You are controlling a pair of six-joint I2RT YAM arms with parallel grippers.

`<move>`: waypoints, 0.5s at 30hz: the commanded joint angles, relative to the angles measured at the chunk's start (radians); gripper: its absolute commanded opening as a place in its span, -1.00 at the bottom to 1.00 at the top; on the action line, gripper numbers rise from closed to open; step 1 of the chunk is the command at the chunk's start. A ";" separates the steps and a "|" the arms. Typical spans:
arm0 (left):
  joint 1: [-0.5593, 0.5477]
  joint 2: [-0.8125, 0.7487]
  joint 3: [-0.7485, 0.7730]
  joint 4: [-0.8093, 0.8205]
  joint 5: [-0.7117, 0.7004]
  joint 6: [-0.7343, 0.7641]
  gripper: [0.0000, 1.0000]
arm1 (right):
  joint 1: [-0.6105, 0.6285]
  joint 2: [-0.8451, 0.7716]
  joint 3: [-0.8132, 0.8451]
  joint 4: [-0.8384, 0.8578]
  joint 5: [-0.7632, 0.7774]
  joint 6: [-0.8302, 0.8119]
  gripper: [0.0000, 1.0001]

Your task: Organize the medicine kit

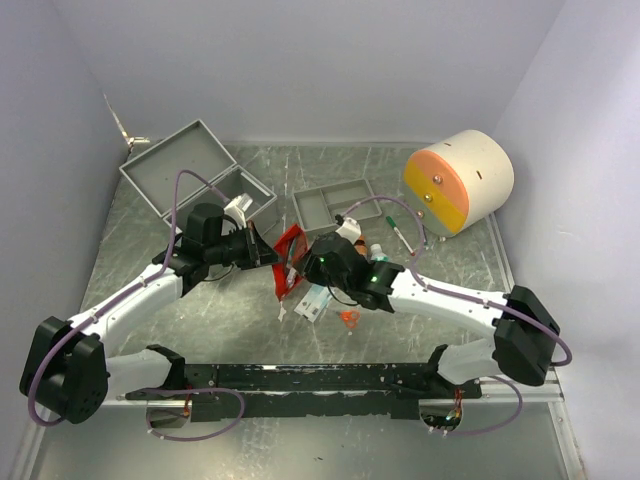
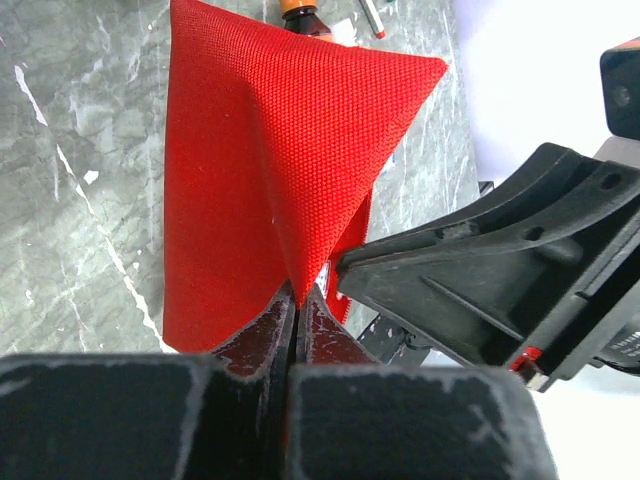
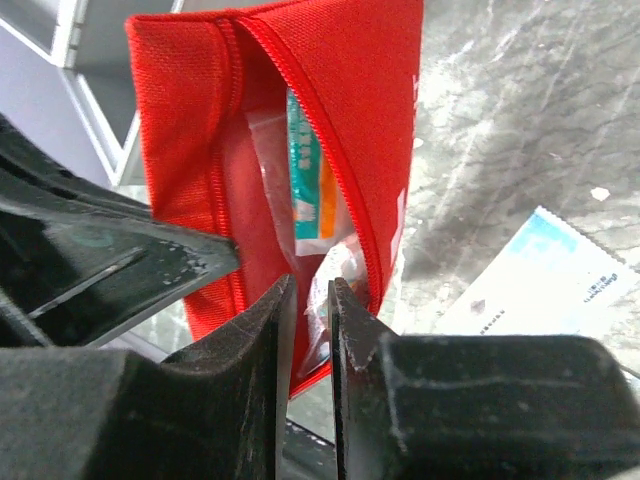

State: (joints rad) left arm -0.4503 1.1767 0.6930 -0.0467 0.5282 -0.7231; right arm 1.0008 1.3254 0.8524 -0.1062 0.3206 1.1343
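Note:
A red fabric pouch (image 1: 290,250) is held up at the table's middle, its zipper mouth open. My left gripper (image 1: 268,252) is shut on a fold of the pouch (image 2: 280,140); in the left wrist view the gripper (image 2: 294,300) pinches the cloth with no gap. My right gripper (image 1: 305,268) is at the pouch's mouth (image 3: 370,90). Its jaws (image 3: 312,290) stand narrowly apart around the end of a clear plastic packet (image 3: 312,215) with a teal and orange label, which is mostly inside the pouch.
An open grey case (image 1: 190,165) lies at the back left and a grey tray (image 1: 335,205) at the back middle. A white and orange drum (image 1: 458,182) lies at the back right. A flat white and blue packet, an orange item (image 1: 348,318), a small bottle (image 1: 378,252) and a pen (image 1: 397,228) lie near the pouch.

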 commanded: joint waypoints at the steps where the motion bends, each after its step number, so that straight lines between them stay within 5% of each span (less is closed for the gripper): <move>1: 0.005 0.003 0.043 0.016 0.028 0.025 -0.86 | 0.004 0.050 0.067 -0.113 0.000 -0.038 -0.61; 15: 0.005 0.010 0.037 0.012 0.105 0.019 -0.86 | -0.008 0.204 0.145 -0.055 0.036 -0.125 -1.00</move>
State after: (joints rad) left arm -0.4503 1.1843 0.6930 -0.0513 0.5674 -0.7109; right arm 1.0004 1.5085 0.9680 -0.1871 0.3168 1.0489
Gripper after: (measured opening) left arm 0.071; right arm 0.011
